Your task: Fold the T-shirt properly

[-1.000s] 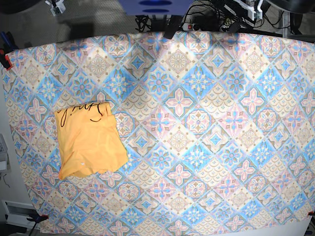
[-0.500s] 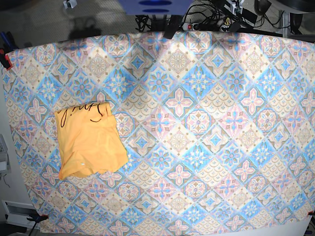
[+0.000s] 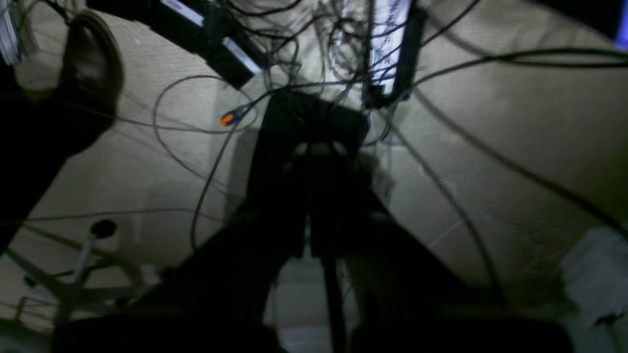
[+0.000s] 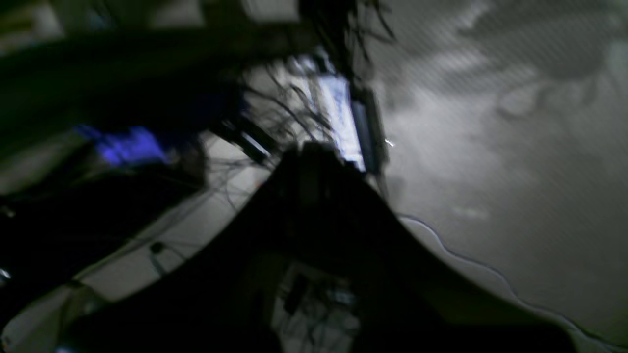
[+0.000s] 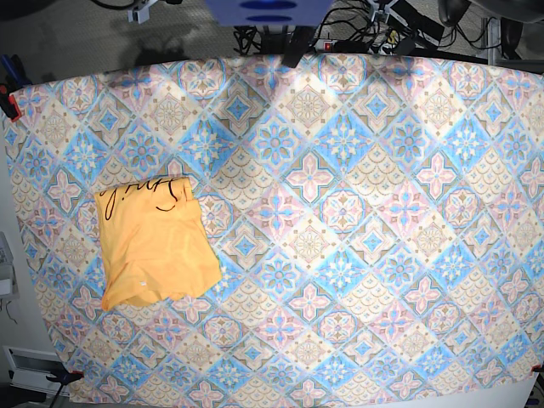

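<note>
Both my jaws are pressed together on nothing, pulled back off the counter over a floor of tangled cables (image 3: 314, 68). Outward from them, the T-shirt (image 5: 153, 246) lies folded into a rough square near the left edge of the tile-patterned tablecloth (image 5: 357, 221), with nothing touching it. Its lower edge looks uneven, so the loose fold could slump open if nudged. My wrist views are dark and blurred, my jaws only silhouettes, and neither shows the shirt.
</note>
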Robot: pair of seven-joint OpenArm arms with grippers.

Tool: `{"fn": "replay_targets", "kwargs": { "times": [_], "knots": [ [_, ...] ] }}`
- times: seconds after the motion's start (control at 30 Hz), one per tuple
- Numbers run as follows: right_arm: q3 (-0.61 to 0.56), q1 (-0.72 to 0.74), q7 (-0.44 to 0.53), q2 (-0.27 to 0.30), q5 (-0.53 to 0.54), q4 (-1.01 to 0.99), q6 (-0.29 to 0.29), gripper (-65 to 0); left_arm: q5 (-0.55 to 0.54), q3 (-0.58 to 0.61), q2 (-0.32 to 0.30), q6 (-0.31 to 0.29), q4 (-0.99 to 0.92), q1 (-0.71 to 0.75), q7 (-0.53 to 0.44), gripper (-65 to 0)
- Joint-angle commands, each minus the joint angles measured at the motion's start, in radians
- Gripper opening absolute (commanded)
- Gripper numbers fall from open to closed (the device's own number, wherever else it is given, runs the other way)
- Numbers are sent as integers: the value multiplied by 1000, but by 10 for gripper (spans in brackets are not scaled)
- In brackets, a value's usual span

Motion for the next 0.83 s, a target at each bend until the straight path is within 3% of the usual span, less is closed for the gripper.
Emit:
{"fn": "replay_targets", "kwargs": {
  "times": [0.0, 0.07, 0.17, 0.43, 0.53, 0.6, 0.8],
  "knots": [
    [1, -2, -1, -9, -6, -14, 14, -650, 1, 25, -18, 2, -56, -16, -39, -650],
    [-5, 16, 0, -23, -6, -17, 6, -650, 1, 75, -20, 2, -153, -65, -111, -650],
    [-5, 24, 2, -57, -6, -15, -68, -650, 1, 144, -20, 3, -254, -131, -192, -650],
    [-5, 82, 2, -97, -6, -15, -214, -650, 1, 189, 0, 3, -285, -203, -208, -650],
    [-5, 110, 0, -106, -4, -15, -215, -650, 2, 189, 8, 3, -285, -223, -206, -650],
    [-5, 124, 0, -155, -4, -15, -215, -650, 2, 189, 9, 3, -285, -226, -206, -650],
    [-7, 151, 0, -221, -6, -6, -215, -650, -5, 187, 9, 3, -285, -237, -206, -650]
  ]
}}
